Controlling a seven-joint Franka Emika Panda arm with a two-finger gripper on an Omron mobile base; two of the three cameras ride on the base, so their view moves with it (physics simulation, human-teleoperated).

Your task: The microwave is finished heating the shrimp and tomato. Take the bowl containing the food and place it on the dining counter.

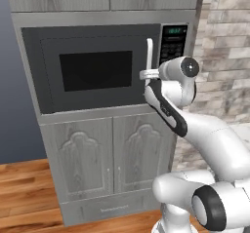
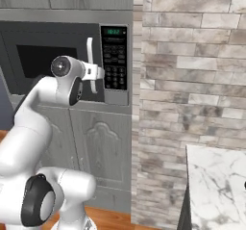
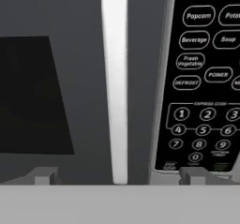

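Reaching toward the closed microwave point(image 1: 97, 68), gripper point(image 3: 119, 176) spread wide with a fingertip either side of the pale handle point(image 3: 115, 78), nothing clamped, keypad point(image 3: 206, 78) beside it, marble counter point(image 2: 216, 181) well apart at the lower right.

Light is even and soft, with no clear source. Faint shading sits under the microwave point(image 1: 97, 68) ledge and in the cabinet door point(image 1: 80, 156) carvings. The arm point(image 1: 210, 144) carries a mild sheen, no hard glare. The dark window gives no reflection. All views are slightly soft; keypad point(image 3: 204, 78) lettering stays legible close up. Edges are undistorted.
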